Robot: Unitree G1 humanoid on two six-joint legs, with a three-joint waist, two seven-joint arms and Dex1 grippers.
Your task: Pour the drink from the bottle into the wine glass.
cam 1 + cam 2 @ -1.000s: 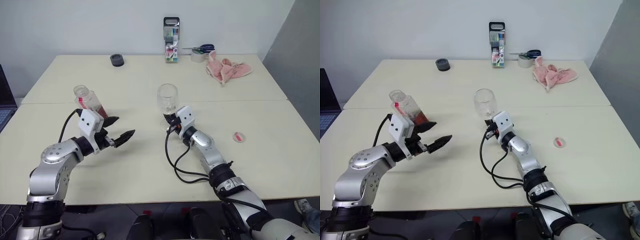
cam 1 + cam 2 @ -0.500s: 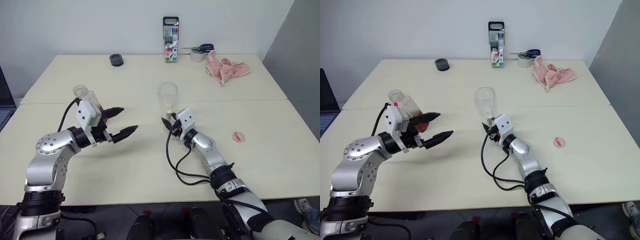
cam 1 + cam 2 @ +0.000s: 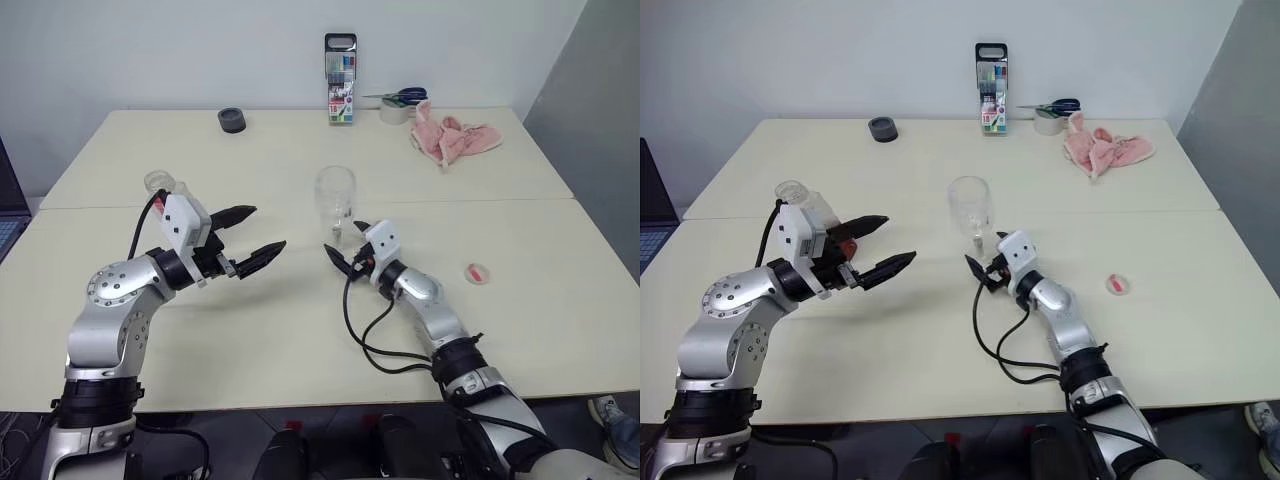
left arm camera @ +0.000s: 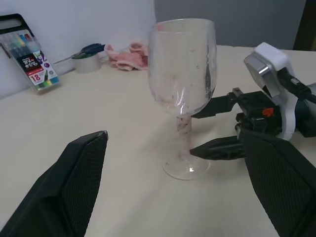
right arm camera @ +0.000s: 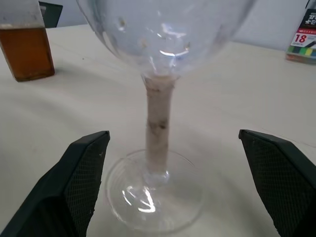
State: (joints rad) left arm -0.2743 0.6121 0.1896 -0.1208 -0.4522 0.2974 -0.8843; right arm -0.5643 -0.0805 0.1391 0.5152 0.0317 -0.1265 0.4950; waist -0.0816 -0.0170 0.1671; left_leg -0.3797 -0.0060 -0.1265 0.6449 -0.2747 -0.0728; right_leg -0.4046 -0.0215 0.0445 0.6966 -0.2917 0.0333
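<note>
My right end effector [image 3: 343, 252] stands wide open and empty at frame centre, fingers flanking the wine glass [image 3: 336, 205] foot without touching. My left end effector [image 3: 250, 236], left of centre, gapes open, empty. The bottle [image 3: 810, 212] with its drink [image 5: 27, 52] stands on the table [image 3: 300, 330] behind it.

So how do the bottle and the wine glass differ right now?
The bottle holds amber drink; the wine glass is empty. The bottle is straight-sided and sits behind the left gripper; the glass stands on a thin stem before the open right gripper. Both are clear, upright, and ungripped.
</note>
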